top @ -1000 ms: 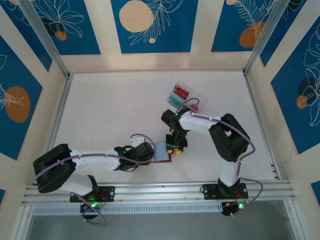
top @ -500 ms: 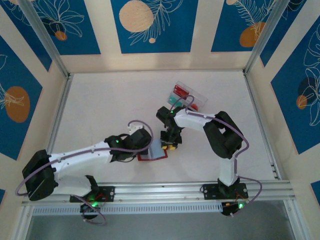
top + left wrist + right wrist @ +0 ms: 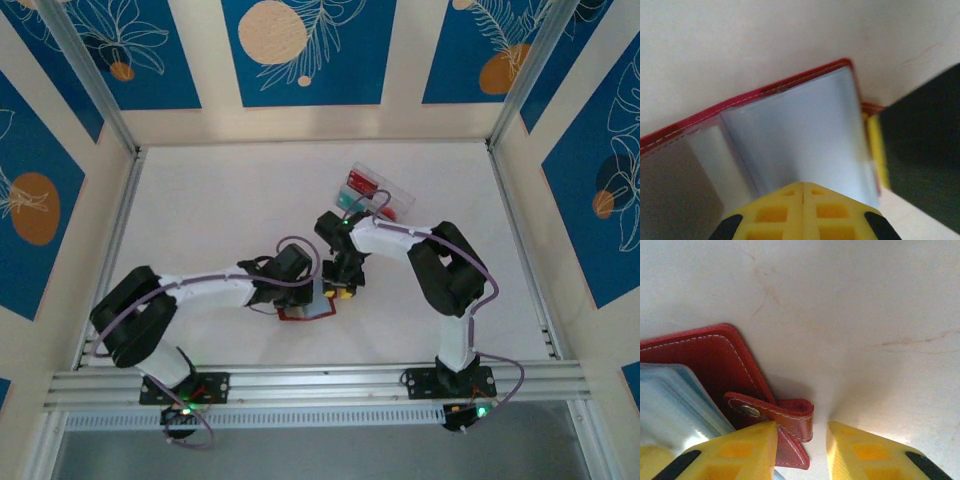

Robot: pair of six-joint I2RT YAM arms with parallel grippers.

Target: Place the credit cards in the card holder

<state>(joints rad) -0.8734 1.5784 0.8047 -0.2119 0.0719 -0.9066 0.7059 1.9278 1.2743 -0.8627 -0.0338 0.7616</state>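
The card holder (image 3: 300, 315) lies open on the table, a red wallet with pale clear pockets (image 3: 800, 130) facing up. My left gripper (image 3: 803, 186) is shut, with its yellow tips resting on those pockets and nothing between them; from above it (image 3: 300, 285) sits over the wallet's left half. My right gripper (image 3: 801, 427) stands open at the wallet's right edge, and the closing tab (image 3: 792, 412) lies between its fingers, touching only the left one. From above it (image 3: 343, 290) is just right of the wallet. A red credit card (image 3: 358, 183) and a teal one (image 3: 350, 202) lie in a clear box.
The clear plastic box (image 3: 395, 200) sits behind the right arm, a short way beyond the wallet. White table surface (image 3: 220, 210) stretches to the left and back. Metal rails (image 3: 320, 380) run along the near edge, and patterned walls close in the sides.
My left arm has swung in and its gripper has moved up onto the wallet's pockets. The wallet has slid a little to the left, and the right gripper followed it.
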